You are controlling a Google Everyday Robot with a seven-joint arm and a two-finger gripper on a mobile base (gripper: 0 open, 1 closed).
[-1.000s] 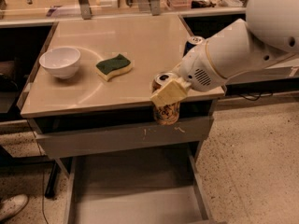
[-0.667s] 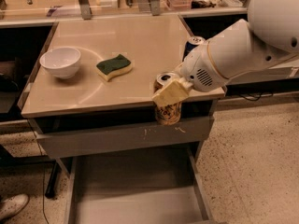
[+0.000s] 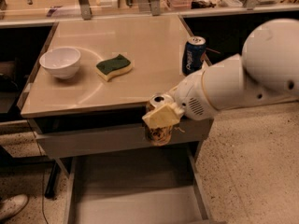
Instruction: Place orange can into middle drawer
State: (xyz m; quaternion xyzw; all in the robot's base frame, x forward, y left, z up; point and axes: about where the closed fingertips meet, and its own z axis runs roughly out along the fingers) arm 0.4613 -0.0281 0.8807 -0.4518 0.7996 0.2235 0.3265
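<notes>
The hand (image 3: 160, 119) is clamped on the orange can (image 3: 159, 134). A pale finger pad lies across the can's front, and the can's silver top shows just above it. The other finger is hidden behind the can, so the grip is probably firm but only one side of it can be seen. The can hangs upright in the air, just off the front edge of the tabletop (image 3: 140, 41) and level with the grey drawer front (image 3: 93, 141) below that edge. It touches no surface that can be seen.

The middle drawer (image 3: 131, 197) stands pulled open beneath, its flat grey bottom bare, and the can is above its back part and well clear of it.

The pick-up and the carry off the tabletop look done. Lowering the can into the drawer, setting it down and letting go are left.

Against the earlier frame, the hand and can sit lower and a little further left, down from the tabletop's edge to the drawer front. The white arm (image 3: 233, 85) has dropped with them, uncovering the blue Pepsi can (image 3: 193, 55) near the tabletop's right edge. The sponge (image 3: 114, 66) and the white bowl (image 3: 60, 62) lie where they were.
</notes>
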